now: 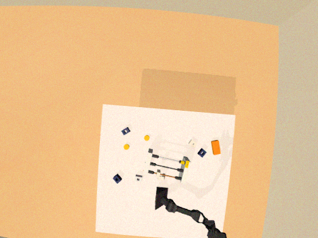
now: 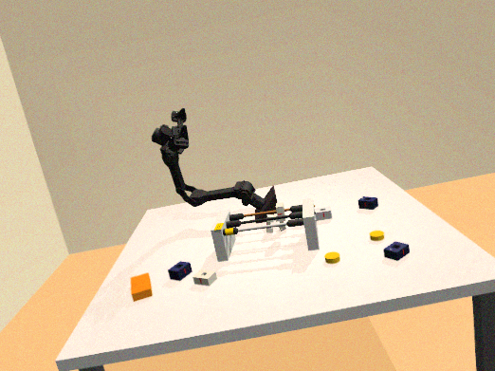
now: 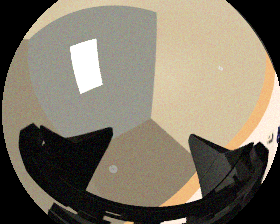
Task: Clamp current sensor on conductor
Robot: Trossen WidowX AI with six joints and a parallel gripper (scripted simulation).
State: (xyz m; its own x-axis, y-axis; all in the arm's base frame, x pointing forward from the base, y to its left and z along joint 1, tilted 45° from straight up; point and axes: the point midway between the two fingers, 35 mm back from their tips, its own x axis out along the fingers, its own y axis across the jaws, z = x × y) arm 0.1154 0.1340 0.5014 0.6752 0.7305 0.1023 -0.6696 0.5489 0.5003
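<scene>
A grey rack [image 1: 183, 170] [image 2: 221, 247] holds three conductors side by side: grey [image 1: 169, 159] [image 2: 258, 228], black [image 1: 167, 167] [image 2: 261, 219] and copper [image 1: 172, 176] [image 2: 261, 213]. A small white sensor [image 1: 158, 174] [image 2: 280, 209] sits on the copper conductor; I cannot tell its arrow or its latch. A yellow marker [image 1: 186, 164] [image 2: 219, 227] sits on one rack post; its lettering is too small to read. My gripper [image 2: 178, 113] [image 3: 151, 136] is open and empty. It points upward, high above the table's far left, well away from the rack. It is outside the top view.
Three dark blue blocks [image 1: 125, 131] [image 2: 369, 202], two yellow discs [image 1: 147, 137] [image 2: 376, 234], an orange block [image 1: 215, 147] [image 2: 141, 286] and two small white boxes [image 1: 192, 142] [image 2: 205, 278] lie around the rack on the white table [image 1: 122, 212] [image 2: 284, 306]. The arm's base [image 1: 161, 196] stands behind the rack.
</scene>
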